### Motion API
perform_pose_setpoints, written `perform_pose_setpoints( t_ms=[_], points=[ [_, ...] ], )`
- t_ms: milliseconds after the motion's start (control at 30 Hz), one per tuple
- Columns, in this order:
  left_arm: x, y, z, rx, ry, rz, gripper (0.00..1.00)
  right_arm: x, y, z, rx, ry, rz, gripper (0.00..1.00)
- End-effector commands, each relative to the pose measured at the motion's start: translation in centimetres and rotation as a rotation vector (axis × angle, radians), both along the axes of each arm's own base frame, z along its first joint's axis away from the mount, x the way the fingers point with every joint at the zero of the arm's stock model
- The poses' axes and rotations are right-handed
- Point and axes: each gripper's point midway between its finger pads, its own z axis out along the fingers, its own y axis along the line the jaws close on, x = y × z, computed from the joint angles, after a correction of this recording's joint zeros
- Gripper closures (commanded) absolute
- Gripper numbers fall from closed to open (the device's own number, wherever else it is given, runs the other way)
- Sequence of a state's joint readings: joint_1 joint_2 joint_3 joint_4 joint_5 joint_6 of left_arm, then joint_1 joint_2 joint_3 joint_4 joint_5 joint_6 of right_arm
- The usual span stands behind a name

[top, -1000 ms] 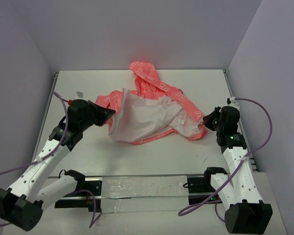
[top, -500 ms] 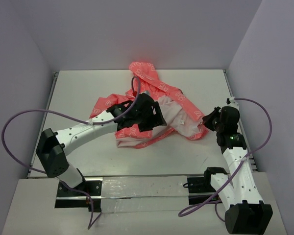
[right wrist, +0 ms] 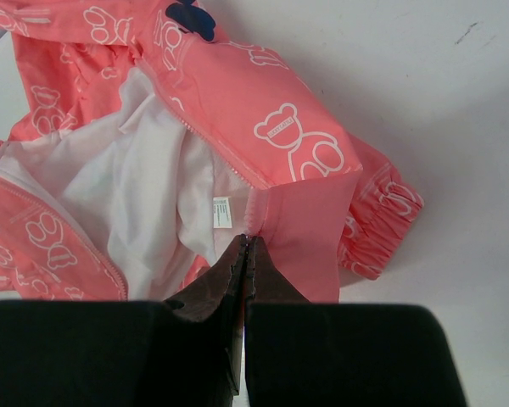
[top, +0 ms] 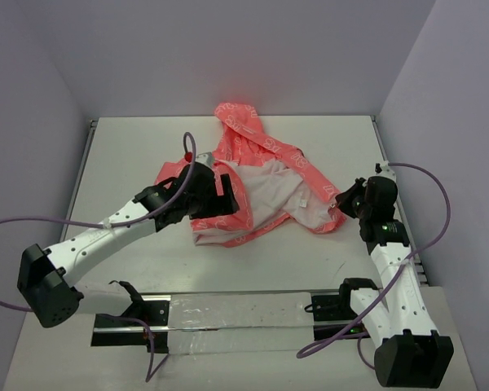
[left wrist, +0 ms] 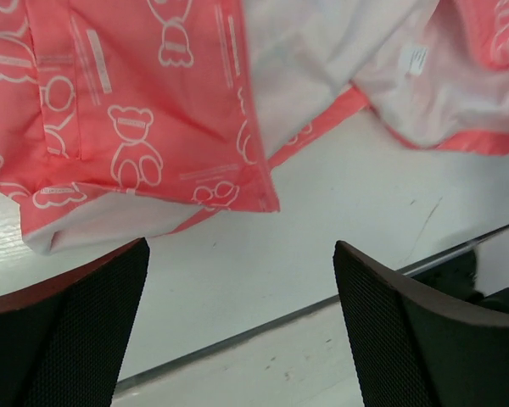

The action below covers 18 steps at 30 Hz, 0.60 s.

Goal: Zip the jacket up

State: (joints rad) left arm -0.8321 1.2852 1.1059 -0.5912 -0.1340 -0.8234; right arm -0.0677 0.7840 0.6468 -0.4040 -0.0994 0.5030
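Note:
The coral-pink jacket (top: pixel 265 163) lies crumpled on the white table, hood toward the back wall, with its pale lining (top: pixel 269 191) showing in the middle. My left gripper (top: pixel 220 195) hovers over the jacket's left front panel (left wrist: pixel 136 110), which lies folded with its printed side up. Its jaws are open with nothing between the fingers (left wrist: pixel 68 331). My right gripper (right wrist: pixel 248 246) is shut on the lower front edge of the jacket (right wrist: pixel 271 110), next to the zipper line and the care label (right wrist: pixel 222 212). A dark blue emblem (right wrist: pixel 191 17) shows at the top of the right wrist view.
A metal rail (top: pixel 236 309) runs along the near table edge between the arm bases. Purple cables (top: pixel 436 187) loop beside each arm. Walls close in the table on the left, back and right.
My left gripper carried the left front panel rightward across the lining, then opened and let it go. It has drawn back a little to the left. The right arm kept still.

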Motion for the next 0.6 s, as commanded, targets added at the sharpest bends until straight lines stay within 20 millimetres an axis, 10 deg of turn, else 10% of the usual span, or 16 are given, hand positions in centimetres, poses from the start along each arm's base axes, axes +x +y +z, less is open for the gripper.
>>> perform_pose_setpoints(
  t_ms=[0,333,567],
  points=[
    [-1.0,-1.3,-0.3,0.037,-0.042,-0.153,0.07,0.7,0.3,1.2,-0.006,-0.054,0.023,1.00],
    [-2.7,-2.5,0.2,0.470,-0.246,-0.550,0.10,0.8,0.5,0.9,0.008,-0.048,0.023,1.00],
    [-2.6,-5.2,-4.1,0.639,-0.217,-0.722,0.15,0.7,0.4,1.0,0.000,-0.047,0.018,1.00]
  ],
)
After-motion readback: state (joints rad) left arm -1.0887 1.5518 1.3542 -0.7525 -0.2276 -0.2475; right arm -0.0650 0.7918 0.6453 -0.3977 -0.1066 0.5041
